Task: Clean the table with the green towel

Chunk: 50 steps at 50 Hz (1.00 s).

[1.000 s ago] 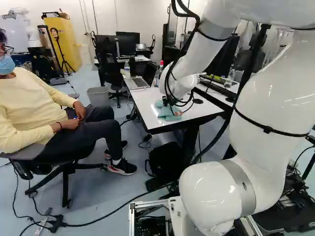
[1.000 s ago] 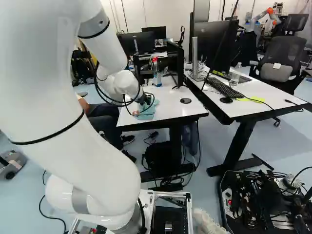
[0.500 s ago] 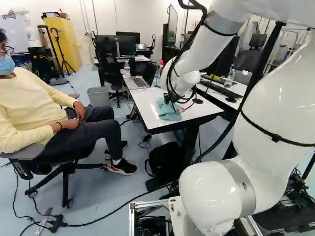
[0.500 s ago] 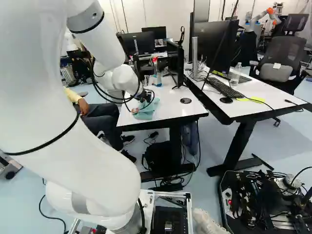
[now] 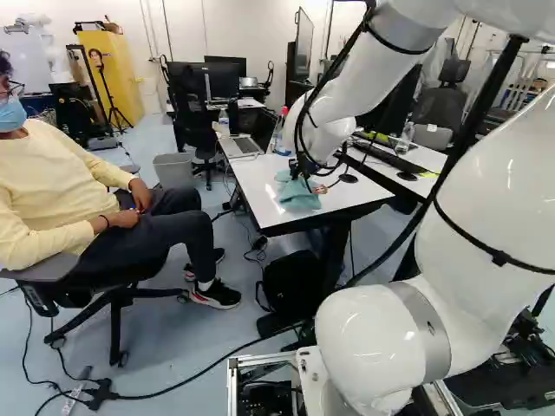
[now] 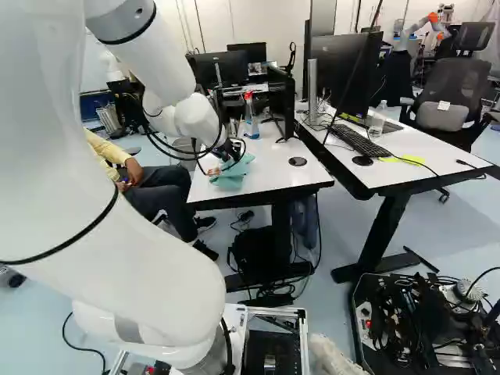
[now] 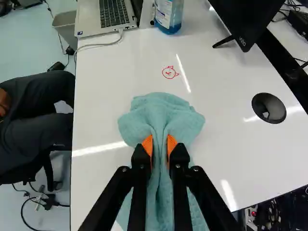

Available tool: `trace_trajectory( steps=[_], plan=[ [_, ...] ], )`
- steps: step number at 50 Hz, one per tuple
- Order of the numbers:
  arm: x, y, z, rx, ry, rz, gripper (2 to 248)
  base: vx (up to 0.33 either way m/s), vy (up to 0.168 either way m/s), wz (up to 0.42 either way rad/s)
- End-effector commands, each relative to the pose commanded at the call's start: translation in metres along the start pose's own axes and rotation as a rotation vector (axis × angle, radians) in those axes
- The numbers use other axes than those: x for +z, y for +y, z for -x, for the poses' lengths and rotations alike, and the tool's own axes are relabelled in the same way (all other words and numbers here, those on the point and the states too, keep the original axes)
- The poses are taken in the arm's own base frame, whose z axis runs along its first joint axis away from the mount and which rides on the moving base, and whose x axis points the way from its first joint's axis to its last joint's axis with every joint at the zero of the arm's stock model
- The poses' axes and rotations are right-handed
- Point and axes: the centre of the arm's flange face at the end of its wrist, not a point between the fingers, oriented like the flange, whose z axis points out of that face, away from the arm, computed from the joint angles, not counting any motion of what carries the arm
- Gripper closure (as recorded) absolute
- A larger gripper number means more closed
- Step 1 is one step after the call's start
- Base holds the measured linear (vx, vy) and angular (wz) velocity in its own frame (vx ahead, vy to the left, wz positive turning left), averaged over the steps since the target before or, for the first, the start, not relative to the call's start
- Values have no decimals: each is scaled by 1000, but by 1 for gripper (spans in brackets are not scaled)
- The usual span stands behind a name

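A pale green cloth towel (image 7: 163, 113) lies bunched toward the near edge of the glossy white bench (image 7: 91, 178). Black jaws, their orange pads (image 7: 147, 144) slightly apart, pinch its raised middle fold. It looks light and limp; that thick gathered fold should give the firmest hold.

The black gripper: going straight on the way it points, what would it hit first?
Past the green towel pinched in the gripper, it would most likely meet the white tabletop; how close that is, I can't tell.
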Motion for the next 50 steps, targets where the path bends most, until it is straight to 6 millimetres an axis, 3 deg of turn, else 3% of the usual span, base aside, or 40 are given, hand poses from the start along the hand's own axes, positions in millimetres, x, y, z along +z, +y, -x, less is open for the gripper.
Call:
trace_trajectory(
  steps=[12,50],
  plan=[
    [4,3,-6,5,1,4,196,0,0,0],
    [51,28,-59,42,7,39,196,0,0,0]
  ],
)
